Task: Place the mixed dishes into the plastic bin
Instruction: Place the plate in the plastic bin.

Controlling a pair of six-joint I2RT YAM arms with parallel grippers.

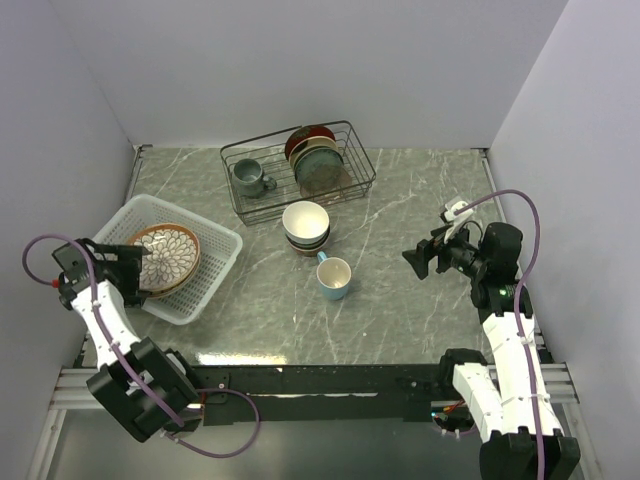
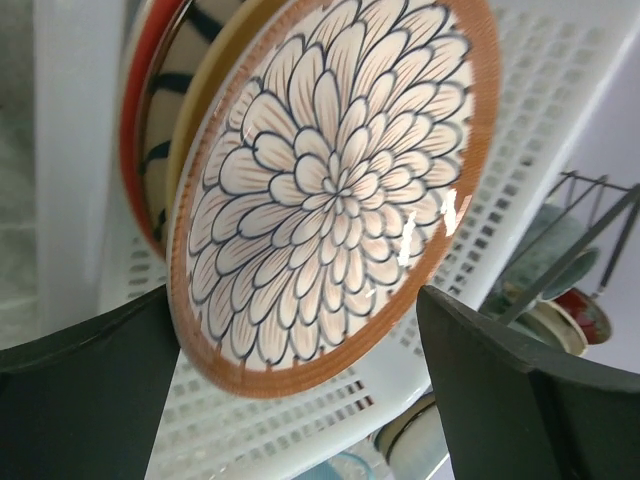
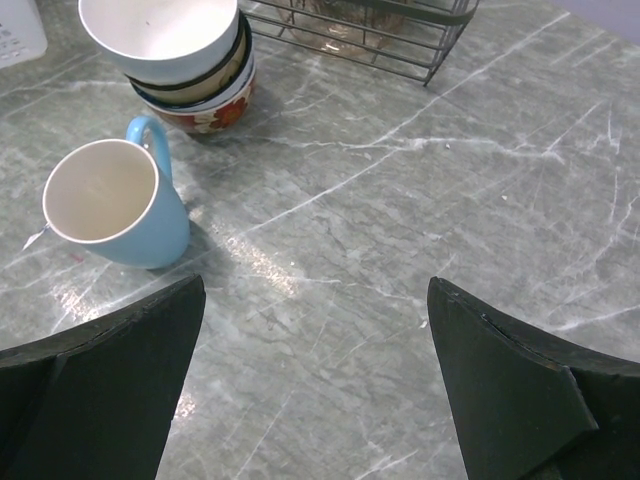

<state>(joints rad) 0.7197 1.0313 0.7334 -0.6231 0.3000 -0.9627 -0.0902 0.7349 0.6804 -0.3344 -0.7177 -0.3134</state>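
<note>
The white plastic bin (image 1: 214,236) sits at the left and holds a tilted stack of plates. On top is a petal-patterned plate with an orange-brown rim (image 1: 166,257) (image 2: 330,180); behind it show the edges of a tan plate (image 2: 205,110), a dark-striped plate (image 2: 165,120) and a red rim (image 2: 135,110). My left gripper (image 1: 128,264) (image 2: 297,293) is open, its fingers standing on either side of the top plate's near rim. Stacked bowls (image 1: 306,227) (image 3: 180,50) and a light blue mug (image 1: 334,278) (image 3: 115,205) stand mid-table. My right gripper (image 1: 425,258) (image 3: 315,283) hovers open and empty to the right of the mug.
A black wire rack (image 1: 352,172) (image 3: 370,25) stands at the back with a grey mug (image 1: 250,178) and upright plates (image 1: 315,155) in it. Grey walls close in the table on the left, back and right. The bin's lattice wall (image 2: 560,120) rises behind the plates.
</note>
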